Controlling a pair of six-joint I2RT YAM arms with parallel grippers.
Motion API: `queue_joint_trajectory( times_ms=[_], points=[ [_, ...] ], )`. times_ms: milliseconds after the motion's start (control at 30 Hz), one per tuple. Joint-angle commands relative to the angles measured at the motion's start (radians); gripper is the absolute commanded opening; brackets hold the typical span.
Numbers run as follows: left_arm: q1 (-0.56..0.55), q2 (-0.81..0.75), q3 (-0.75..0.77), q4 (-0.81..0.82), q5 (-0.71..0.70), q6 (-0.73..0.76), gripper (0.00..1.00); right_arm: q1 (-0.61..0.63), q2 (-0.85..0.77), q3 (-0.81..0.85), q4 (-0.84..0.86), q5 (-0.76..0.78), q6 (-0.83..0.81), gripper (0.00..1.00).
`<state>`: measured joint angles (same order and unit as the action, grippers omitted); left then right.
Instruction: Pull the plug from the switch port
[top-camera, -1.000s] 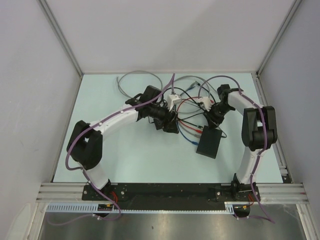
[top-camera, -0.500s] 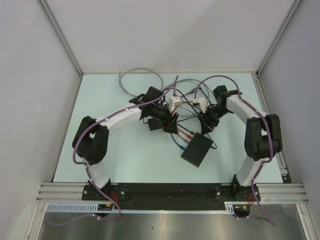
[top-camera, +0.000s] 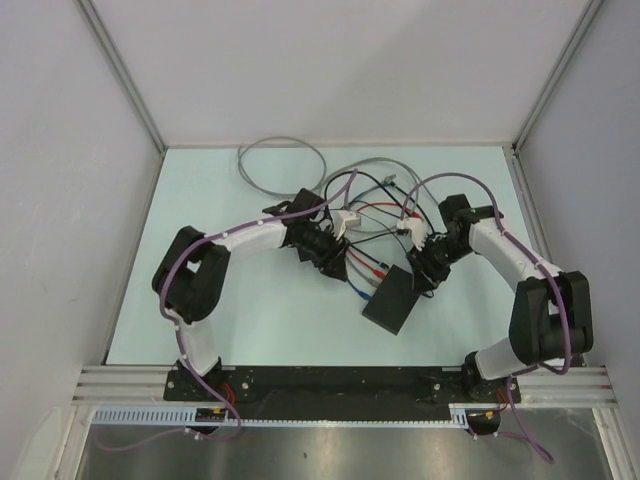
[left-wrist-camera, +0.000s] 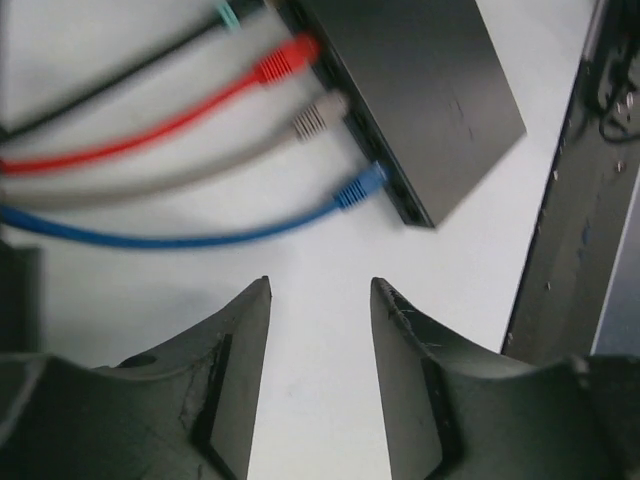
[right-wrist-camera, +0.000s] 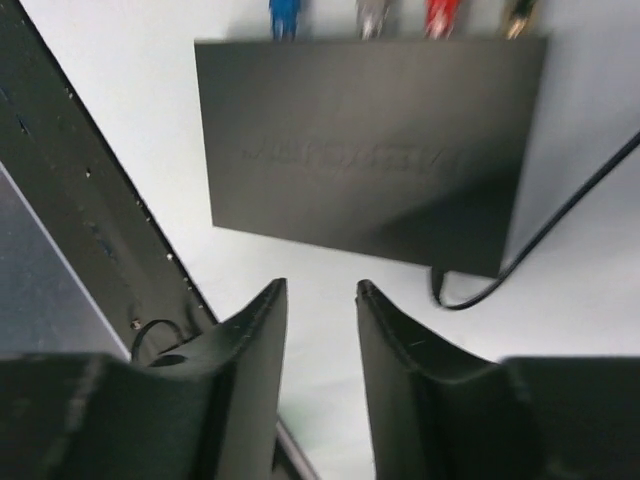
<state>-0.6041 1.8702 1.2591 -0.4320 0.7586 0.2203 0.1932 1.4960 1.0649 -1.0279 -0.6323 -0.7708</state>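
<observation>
Now that the switch has slid left, left tool and right tool gape

The bench is a pale mint-green sheet, evenly lit, with only soft shadows on it; it sits inside a three-sided booth of plain matte off-white panels: a back wall, a left wall and a right wall; slanting aluminium posts mark the two rear corners; along the near edge runs a grooved aluminium rail, carrying a long black plate; below that lies a slotted white cable duct, then a band of what looks like brushed steel, dim and faintly reflective; in both wrist views the bench reads nearly white.
</observation>
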Motion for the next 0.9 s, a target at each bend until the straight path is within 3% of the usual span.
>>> queue_joint_trajectory(
  times_ms=[0,267,467,600,667,867],
  points=[
    [0.003,-0.095,-0.133,0.001,0.028,0.082,0.47,0.011,-0.074,-0.089,0.051,0.035,0.088,0.35],
    [-0.035,-0.079,-0.144,0.088,0.042,0.011,0.54,-0.012,-0.151,-0.194,0.138,0.115,0.094,0.30],
    [-0.091,-0.054,-0.040,0.113,0.084,-0.036,0.49,-0.017,-0.186,-0.243,0.264,0.224,0.056,0.29],
    [-0.120,0.039,0.057,0.076,0.159,-0.061,0.16,-0.014,-0.140,-0.252,0.348,0.276,0.054,0.30],
    [-0.129,0.067,0.086,0.090,0.182,-0.087,0.07,-0.018,-0.116,-0.255,0.370,0.296,0.048,0.32],
    [-0.158,0.207,0.210,0.019,0.217,-0.067,0.01,-0.018,-0.059,-0.255,0.394,0.269,-0.007,0.38]
  ],
)
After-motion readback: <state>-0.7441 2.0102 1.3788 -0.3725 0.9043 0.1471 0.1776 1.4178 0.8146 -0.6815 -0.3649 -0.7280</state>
